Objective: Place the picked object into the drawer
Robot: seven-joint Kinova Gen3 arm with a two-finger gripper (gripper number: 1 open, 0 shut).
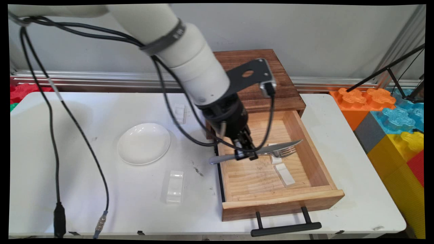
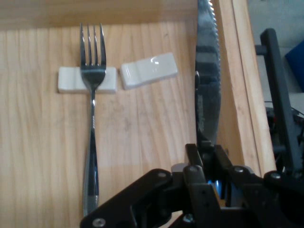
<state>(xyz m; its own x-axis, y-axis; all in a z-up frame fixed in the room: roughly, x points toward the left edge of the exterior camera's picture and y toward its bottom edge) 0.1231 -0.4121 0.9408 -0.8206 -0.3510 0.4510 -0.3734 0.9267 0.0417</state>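
Fingers (image 2: pixel 207 156) clamp knife (image 2: pixel 207 71) above drawer (image 1: pixel 278 203)

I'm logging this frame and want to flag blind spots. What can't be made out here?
- Fork handle, main view: hidden behind the hand and the knife it grips.
- Knife handle, hand view: hidden under the hand's linkage; the blade tip is cut off by the top edge.
- Cabinet front behind the open drawer, main view: hidden by the arm.
- Plate, hand view: outside the picture.
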